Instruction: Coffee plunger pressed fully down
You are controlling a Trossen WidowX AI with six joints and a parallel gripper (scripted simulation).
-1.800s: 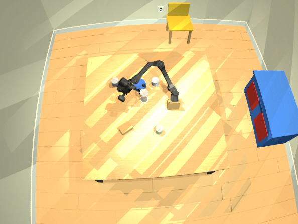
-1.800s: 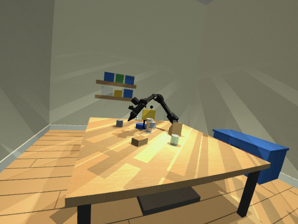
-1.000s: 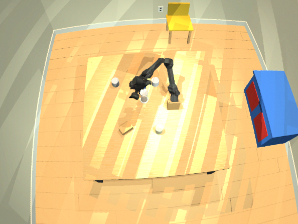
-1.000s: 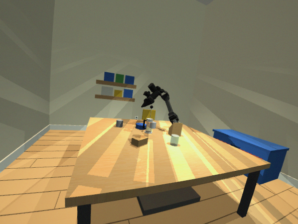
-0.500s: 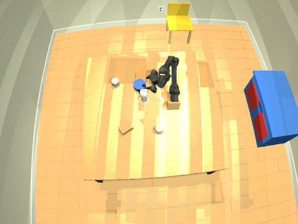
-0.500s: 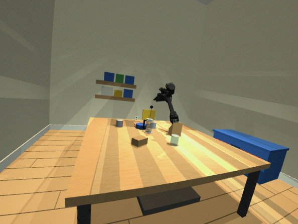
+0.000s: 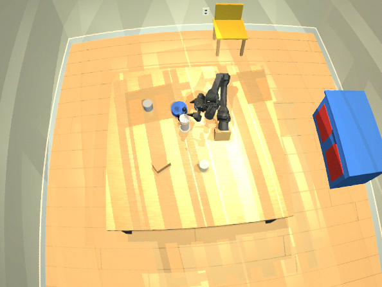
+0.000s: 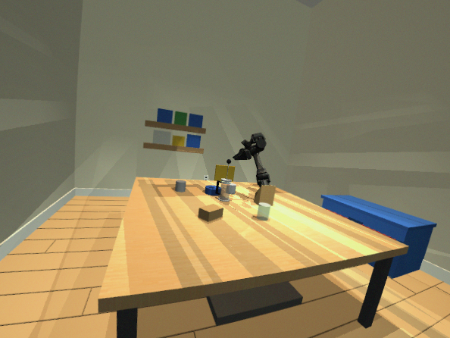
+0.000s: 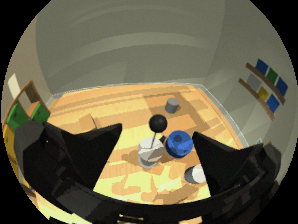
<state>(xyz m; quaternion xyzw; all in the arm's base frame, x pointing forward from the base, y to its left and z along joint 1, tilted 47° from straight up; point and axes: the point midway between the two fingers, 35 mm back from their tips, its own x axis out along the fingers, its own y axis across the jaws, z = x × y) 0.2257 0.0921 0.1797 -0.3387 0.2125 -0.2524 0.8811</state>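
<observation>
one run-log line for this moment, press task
phase: approach | gripper: open, empty, above and beside knob | plunger knob: raised, untouched | coffee press: upright on table | next: close on knob

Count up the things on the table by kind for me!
Small round cups: 3 (grey, grey one behind the press, pale one)
Glass coffee press with black knob: 1
Blue round dish: 1
Flat brown block: 1
Tan box under the arm: 1
Total: 7

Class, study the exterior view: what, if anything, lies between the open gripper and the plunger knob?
Nothing: only air separates the open gripper from the plunger knob, which sits raised on its rod above the press.
</observation>
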